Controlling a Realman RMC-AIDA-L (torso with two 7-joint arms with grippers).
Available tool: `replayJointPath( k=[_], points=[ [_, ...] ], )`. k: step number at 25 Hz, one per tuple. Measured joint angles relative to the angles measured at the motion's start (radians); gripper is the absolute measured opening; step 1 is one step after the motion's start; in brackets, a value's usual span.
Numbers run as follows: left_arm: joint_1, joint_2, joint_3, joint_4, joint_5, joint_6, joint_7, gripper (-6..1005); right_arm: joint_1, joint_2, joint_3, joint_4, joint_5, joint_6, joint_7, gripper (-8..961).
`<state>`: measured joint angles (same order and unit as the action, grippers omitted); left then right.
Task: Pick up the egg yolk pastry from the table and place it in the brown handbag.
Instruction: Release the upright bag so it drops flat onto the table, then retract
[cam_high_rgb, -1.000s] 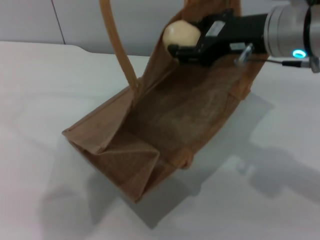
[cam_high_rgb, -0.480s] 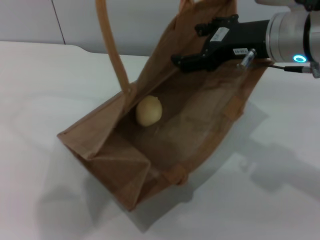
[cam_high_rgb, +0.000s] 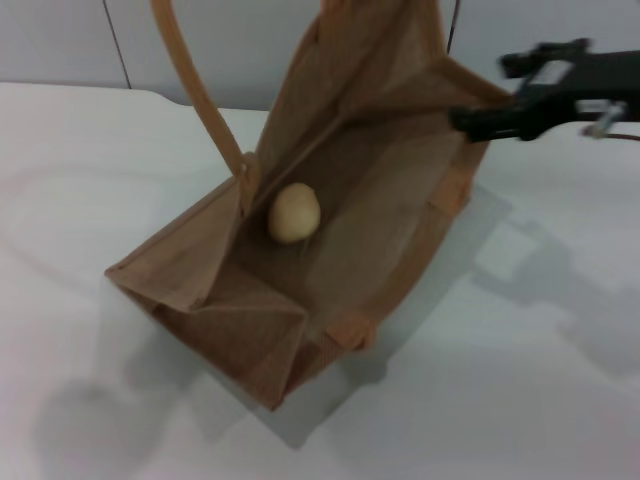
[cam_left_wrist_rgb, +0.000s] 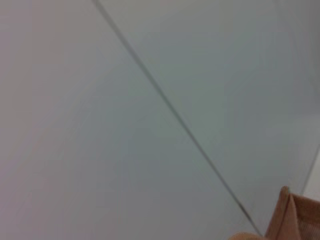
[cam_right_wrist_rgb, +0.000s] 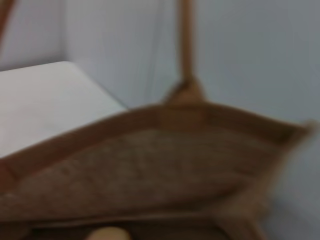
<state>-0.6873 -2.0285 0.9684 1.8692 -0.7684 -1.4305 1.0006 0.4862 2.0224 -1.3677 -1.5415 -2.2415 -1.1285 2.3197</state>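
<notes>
Pastry (cam_high_rgb: 294, 212) rests inside the bag (cam_high_rgb: 370, 240), which lies tipped on the bench (cam_high_rgb: 80, 180), mouth gaping. Right gripper (cam_high_rgb: 478, 92) hangs outside the rim, jaws open and empty; left gripper unseen.

Brown handbag (cam_high_rgb: 380, 230) mouth wide open, arched handle (cam_high_rgb: 200, 95) crossing left side

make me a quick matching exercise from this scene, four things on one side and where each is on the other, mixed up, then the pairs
Things:
1. egg yolk pastry
2. right gripper
3. brown handbag
4. handle

Places:
A. lying tilted on the white table, mouth open
B. resting inside the bag
C. rising from the bag's left edge
D. outside the bag, beside its right rim, empty

Pairs: 1-B, 2-D, 3-A, 4-C
</notes>
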Motion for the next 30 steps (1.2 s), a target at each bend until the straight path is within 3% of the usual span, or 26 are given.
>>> replayJointPath(
  k=[5, 10, 19, 30],
  points=[
    [0.061, -0.002, -0.001, -0.059, -0.018, 0.076, -0.023, 127, -0.105, 0.002, 0.053, -0.040, -0.004, 0.135, -0.029, 904],
    [0.081, -0.002, -0.029, -0.188, -0.143, 0.141, -0.042, 159, -0.164, 0.005, 0.046, 0.061, -0.011, 0.371, -0.066, 904],
    [0.082, -0.002, -0.072, -0.294, -0.307, 0.169, -0.010, 230, -0.062, 0.000, 0.059, 0.344, -0.006, 0.494, -0.077, 904],
    [0.063, 0.002, -0.075, -0.571, -0.627, 0.079, 0.244, 498, -0.031, 0.005, 0.038, 0.399, -0.002, 0.533, -0.099, 903]
  ],
)
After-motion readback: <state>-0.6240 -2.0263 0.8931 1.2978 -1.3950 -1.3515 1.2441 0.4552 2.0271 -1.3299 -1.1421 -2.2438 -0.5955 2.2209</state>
